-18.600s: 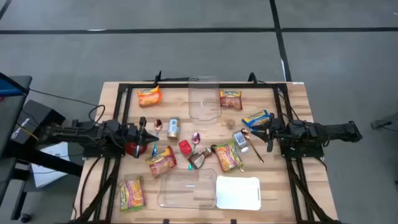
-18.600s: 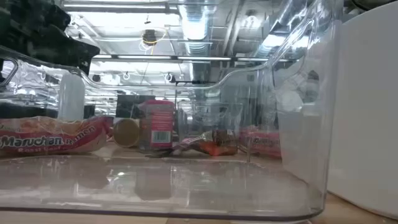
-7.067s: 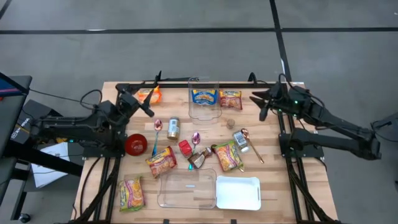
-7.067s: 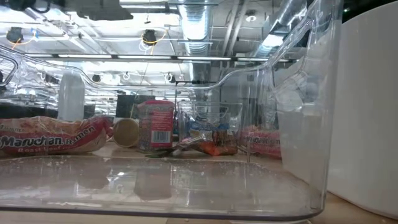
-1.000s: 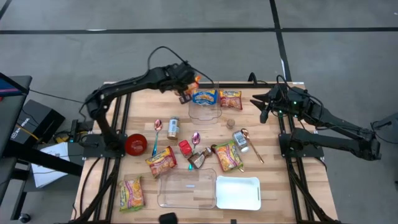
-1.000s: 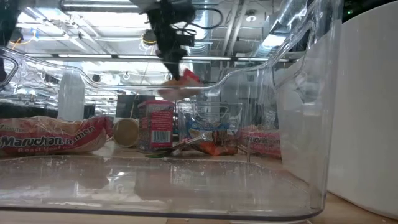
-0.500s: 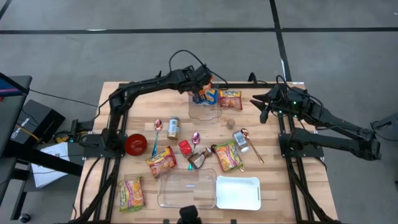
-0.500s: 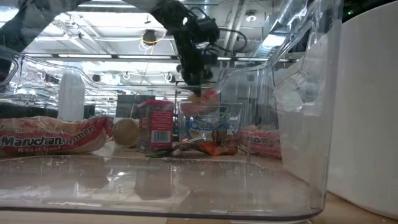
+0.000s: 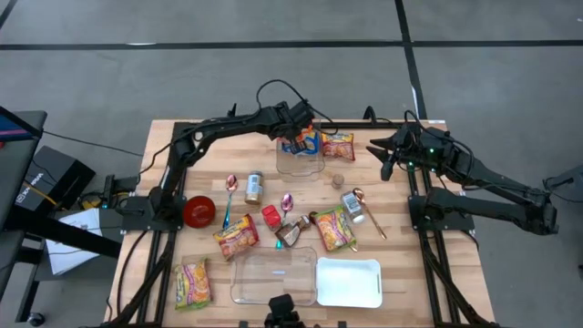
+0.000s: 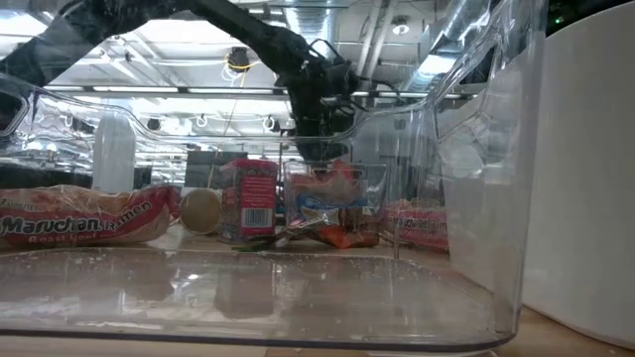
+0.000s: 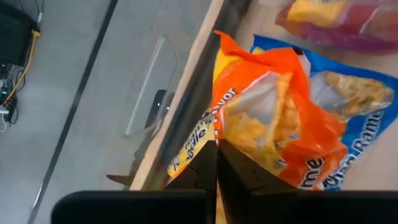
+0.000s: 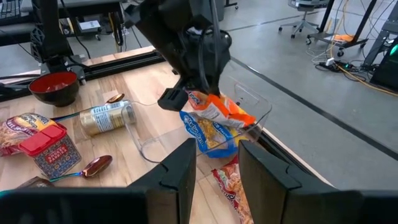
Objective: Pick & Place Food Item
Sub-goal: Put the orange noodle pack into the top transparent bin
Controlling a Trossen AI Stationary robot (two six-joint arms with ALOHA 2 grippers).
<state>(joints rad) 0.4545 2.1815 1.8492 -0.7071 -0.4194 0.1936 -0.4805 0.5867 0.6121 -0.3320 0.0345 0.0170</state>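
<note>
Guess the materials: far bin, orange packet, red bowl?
Bin: clear rigid plastic, glossy; the table and packets show through its walls. Orange packet: thin plastic film, shiny and crinkled, printed lettering; held by the left gripper over the bin. Red bowl: smooth, glossy red; plastic or glazed ceramic, can't tell which.

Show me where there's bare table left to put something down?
Bare wood lies between the red bowl and the table's far-left corner, and right of the white cutting board. The middle, around the red tin and spoons, is crowded.
</note>
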